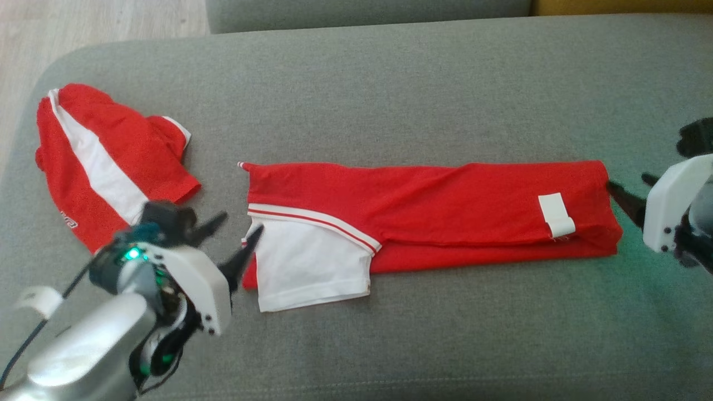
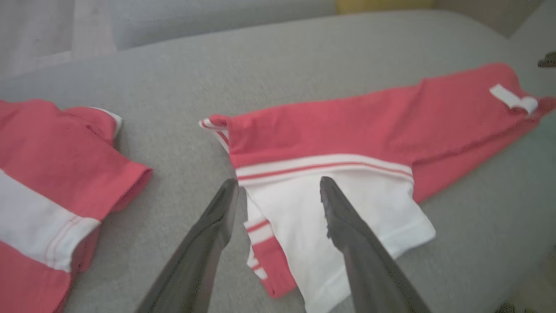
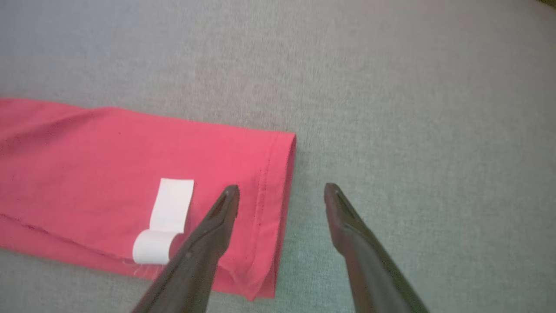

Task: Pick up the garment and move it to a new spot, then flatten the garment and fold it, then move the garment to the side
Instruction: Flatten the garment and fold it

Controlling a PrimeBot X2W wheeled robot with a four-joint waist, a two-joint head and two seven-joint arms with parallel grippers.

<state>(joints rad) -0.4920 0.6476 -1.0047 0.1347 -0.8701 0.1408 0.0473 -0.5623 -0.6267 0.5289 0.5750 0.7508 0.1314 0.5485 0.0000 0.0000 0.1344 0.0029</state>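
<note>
You have the garment (image 1: 434, 206) lying as a long red band across the middle of the head view on the grey sofa seat (image 1: 390, 83); its long axis runs left to right in the frame, with the white sleeve (image 1: 312, 262) at the left end and the hem at the right end; your left end effector (image 1: 240, 223) sits at the lower left with its 2 fingers apart, and in the left wrist view 1 finger hangs over the sleeve and the other over bare sofa just beside the edge; your right end effector (image 1: 625, 180) is at the right edge, fingers also apart, straddling the hem in the right wrist view; neither holds cloth; so each arm is nearest its own end, and I judge an end-to-end fold would run along that axis; the white tag (image 1: 556, 214) near the hem looks blank; a second red-and-white garment (image 1: 106, 161) at the upper left carries small white lettering too blurred to read.
</note>
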